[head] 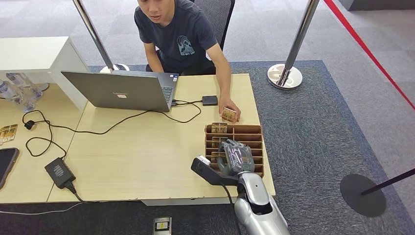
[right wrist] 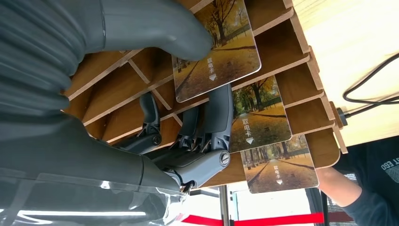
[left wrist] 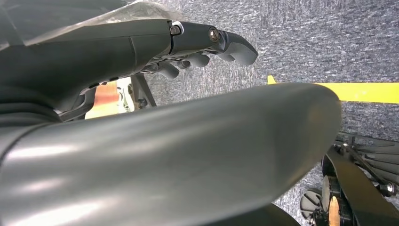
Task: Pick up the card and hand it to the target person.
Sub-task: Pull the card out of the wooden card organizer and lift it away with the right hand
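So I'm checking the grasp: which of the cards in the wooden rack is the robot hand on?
The card nearest the wrist: the right robot hand pinches it, thumb on its face. The other two cards stand untouched.

right hand [head: 235, 156]: sits over the near slots of the wooden card rack [head: 254, 131], so what's under it there is covered in the head view
held card [right wrist: 217, 52]: thumb covers one corner, fingers hide part of the back
far card [right wrist: 280, 165]: lower end sunk in its slot
person [head: 178, 36]: head cut off at the top edge
phone [head: 6, 164]: cut by the left edge
left hand [left wrist: 207, 44]: a big dark curved body part blocks most of that view
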`<action>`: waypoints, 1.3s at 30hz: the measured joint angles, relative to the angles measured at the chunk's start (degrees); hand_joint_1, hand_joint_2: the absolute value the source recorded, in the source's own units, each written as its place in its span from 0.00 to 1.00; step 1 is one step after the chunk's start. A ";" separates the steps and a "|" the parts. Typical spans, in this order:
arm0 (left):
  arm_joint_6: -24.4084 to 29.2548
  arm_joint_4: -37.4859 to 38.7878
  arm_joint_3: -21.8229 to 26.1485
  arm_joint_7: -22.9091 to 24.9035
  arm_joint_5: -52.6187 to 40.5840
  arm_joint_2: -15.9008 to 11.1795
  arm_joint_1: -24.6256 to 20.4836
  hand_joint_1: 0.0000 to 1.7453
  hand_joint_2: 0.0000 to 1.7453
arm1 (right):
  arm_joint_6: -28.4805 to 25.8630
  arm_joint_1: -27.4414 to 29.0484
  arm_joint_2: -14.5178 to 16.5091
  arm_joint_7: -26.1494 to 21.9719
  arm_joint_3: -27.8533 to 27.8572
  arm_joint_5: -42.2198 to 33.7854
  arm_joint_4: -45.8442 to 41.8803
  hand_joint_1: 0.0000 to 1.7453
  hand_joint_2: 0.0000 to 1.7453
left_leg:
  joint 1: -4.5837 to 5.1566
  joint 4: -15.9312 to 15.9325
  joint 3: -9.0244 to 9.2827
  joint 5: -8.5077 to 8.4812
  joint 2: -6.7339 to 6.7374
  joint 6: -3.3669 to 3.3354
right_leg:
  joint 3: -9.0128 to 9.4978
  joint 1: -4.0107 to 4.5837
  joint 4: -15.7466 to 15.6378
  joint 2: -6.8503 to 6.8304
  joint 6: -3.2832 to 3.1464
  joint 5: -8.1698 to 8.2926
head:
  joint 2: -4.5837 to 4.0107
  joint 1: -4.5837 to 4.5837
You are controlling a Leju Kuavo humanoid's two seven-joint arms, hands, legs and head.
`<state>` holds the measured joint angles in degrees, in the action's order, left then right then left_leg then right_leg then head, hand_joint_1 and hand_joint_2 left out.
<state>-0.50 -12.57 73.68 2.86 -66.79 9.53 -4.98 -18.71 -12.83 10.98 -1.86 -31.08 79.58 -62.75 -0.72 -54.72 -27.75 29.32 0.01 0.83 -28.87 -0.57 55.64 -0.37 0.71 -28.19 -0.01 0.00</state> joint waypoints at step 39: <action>-0.35 0.00 0.00 -0.89 -0.20 -0.02 0.05 0.00 0.00 | -0.47 2.43 -1.96 -5.10 -0.55 -3.05 -8.33 1.00 1.00 | 0.00 0.00 -0.03 -0.01 -0.01 -0.01 | -0.02 0.00 0.00 0.00 0.00 0.00 | -0.01 0.01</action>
<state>-0.85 -12.57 73.68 1.97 -67.00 9.51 -4.93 -19.18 -10.39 9.02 -6.96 -31.63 76.52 -71.08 -0.72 -54.72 -27.78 29.31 0.01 0.83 -28.89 -0.57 55.65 -0.38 0.71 -28.18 -0.02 0.01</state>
